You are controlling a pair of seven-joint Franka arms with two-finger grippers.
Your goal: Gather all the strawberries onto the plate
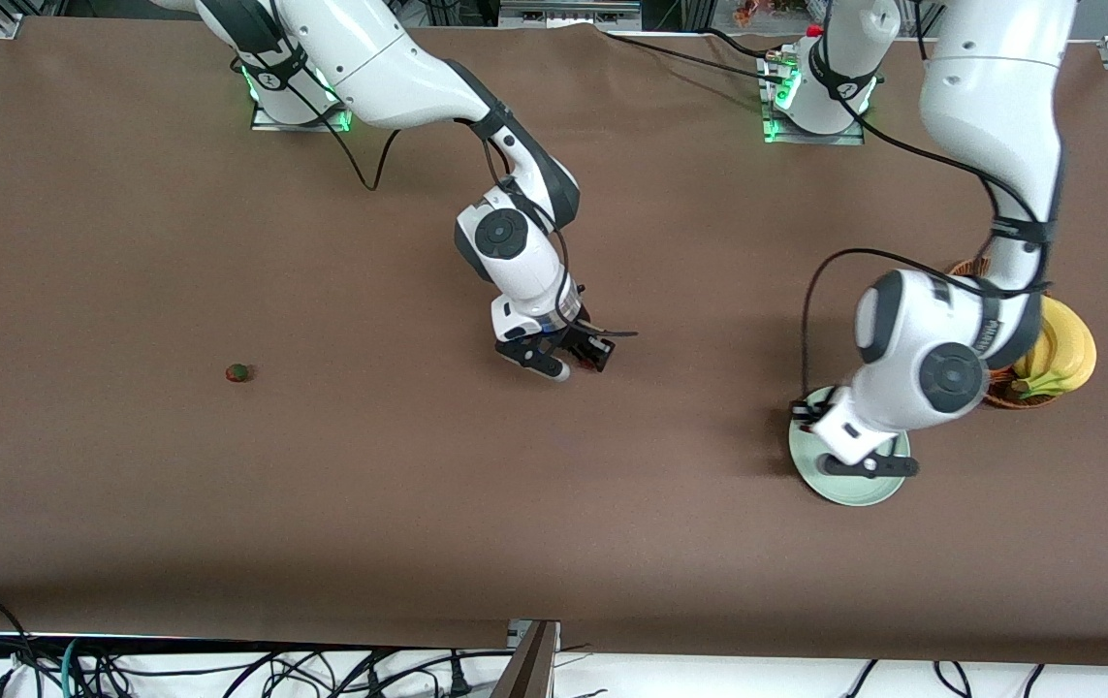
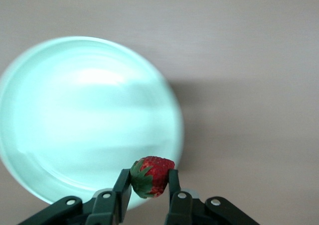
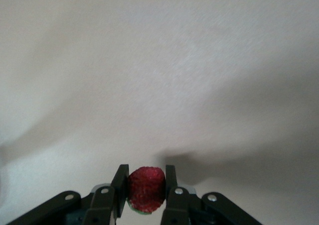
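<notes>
Your left gripper [image 2: 149, 185], at the lower right of the front view, pinches a small red strawberry with a green cap [image 2: 151, 175] over the rim of the round pale mint-green plate [image 2: 75, 115]; carry it inward over the plate's middle and go low before you release, so the berry does not roll off. Your right gripper [image 3: 145, 187], at centre frame, pinches a second red strawberry [image 3: 145, 189] above bare table. The brown matte tabletop [image 1: 418, 504] gives ample room, with the third small red-and-green strawberry [image 1: 238, 372] lying alone at mid-left.
</notes>
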